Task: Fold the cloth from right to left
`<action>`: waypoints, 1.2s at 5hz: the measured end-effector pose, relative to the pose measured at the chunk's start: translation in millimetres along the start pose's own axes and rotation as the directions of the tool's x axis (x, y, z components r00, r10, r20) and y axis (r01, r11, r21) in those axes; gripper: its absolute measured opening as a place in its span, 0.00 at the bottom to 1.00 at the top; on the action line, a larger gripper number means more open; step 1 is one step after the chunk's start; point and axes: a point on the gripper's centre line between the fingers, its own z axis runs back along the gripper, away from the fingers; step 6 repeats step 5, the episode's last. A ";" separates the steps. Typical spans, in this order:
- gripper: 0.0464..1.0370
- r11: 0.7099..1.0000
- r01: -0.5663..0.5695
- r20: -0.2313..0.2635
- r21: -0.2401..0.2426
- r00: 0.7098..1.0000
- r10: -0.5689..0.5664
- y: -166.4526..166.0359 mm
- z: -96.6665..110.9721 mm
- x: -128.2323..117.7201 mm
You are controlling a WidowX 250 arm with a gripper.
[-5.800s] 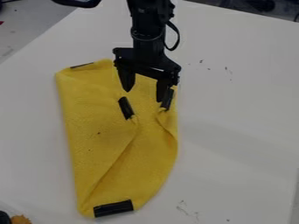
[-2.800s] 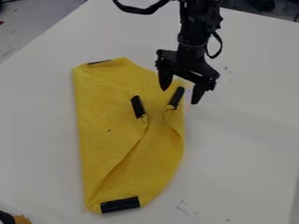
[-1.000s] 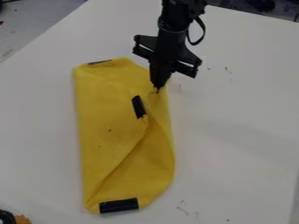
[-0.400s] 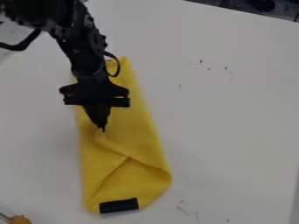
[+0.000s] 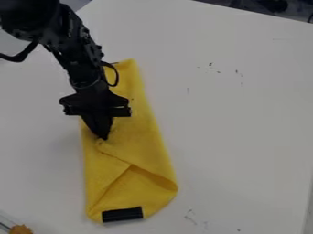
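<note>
Got a small orange-brown knobby thing [image 5: 21,230] at the near left corner, with a dark piece [image 5: 4,226] just left of it, too cut off to name. Have the black WidowX arm [image 5: 76,66] in from the far left, slanting near and right, crossing over the far left part of the yellow cloth [image 5: 147,141]. Can see a black cable [image 5: 115,75] looping off its right side, also above the cloth. See the gripper [image 5: 104,138] at the arm's end, over the cloth's left half, pointing down. Read it as closed, tips together, pinching a bit of yellow cloth. Find the cloth lying left of the middle of the white tabletop [image 5: 245,137], long way running far to near, partly folded. See a folded edge running from beside the tips toward near right, reaching the rounded right side. See a second crease branching from it toward near left. Note a black strip [image 5: 122,214] across the near end, and a thin dark edge [image 5: 114,62] at the far end. Find small dark marks [image 5: 211,64] on the tabletop at far right, more [image 5: 191,219] at the near side, right of the cloth.
</note>
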 end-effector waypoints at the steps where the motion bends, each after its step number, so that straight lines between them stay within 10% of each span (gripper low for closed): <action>1: 0.45 0.997 0.003 -0.005 0.073 1.000 -0.002 11.4 12.7 0.4; 3: 0.96 0.989 0.068 0.026 0.134 0.997 -0.072 4.7 45.6 15.8; 6: 0.96 0.970 0.211 -0.018 0.125 0.978 -0.210 -16.9 60.3 11.1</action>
